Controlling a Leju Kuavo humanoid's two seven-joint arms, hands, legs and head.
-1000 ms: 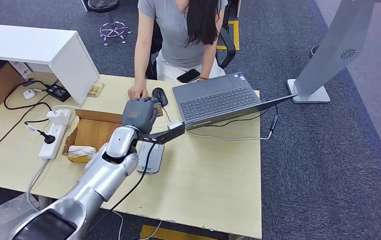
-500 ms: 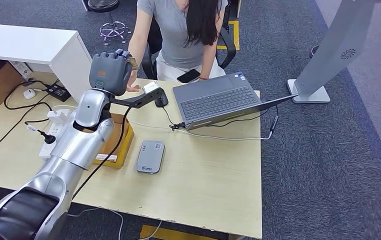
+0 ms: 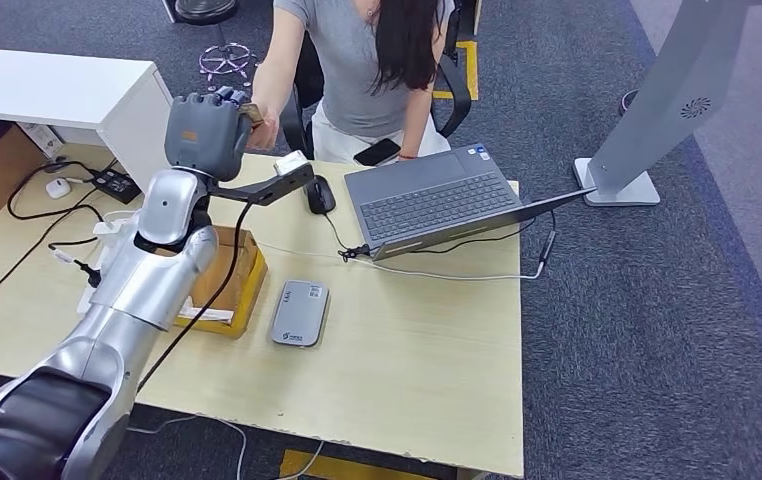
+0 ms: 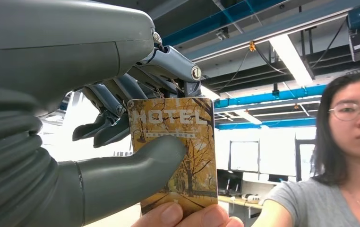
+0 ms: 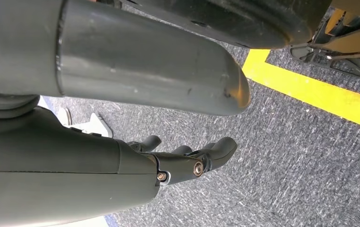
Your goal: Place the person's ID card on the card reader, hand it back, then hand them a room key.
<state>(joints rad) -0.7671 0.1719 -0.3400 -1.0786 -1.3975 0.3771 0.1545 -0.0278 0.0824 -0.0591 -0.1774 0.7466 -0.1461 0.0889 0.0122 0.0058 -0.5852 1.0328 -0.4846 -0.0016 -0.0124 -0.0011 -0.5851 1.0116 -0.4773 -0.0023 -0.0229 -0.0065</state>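
Observation:
My left hand (image 3: 207,135) is raised above the far edge of the desk, toward the seated person (image 3: 357,60). It pinches a room key card (image 3: 251,112) between thumb and fingers. In the left wrist view the card (image 4: 173,151) shows an autumn picture and the word HOTEL, with my thumb (image 4: 135,165) across its face. The person's fingertips (image 4: 187,217) hold the card's free edge. The grey card reader (image 3: 300,312) lies flat on the desk with nothing on it. My right hand (image 5: 187,158) hangs over the carpet, fingers loosely apart and holding nothing.
An open cardboard box (image 3: 232,280) sits on the desk beside my left forearm. A laptop (image 3: 437,200) with cables and a black mouse (image 3: 319,192) lie at the desk's far side. A power strip (image 3: 107,250) and a white cabinet (image 3: 67,95) stand to the left.
My left hand lifted from beside the cardboard box up and away toward the person, carrying the key card. The person's hand left the desk and took hold of the card's edge.

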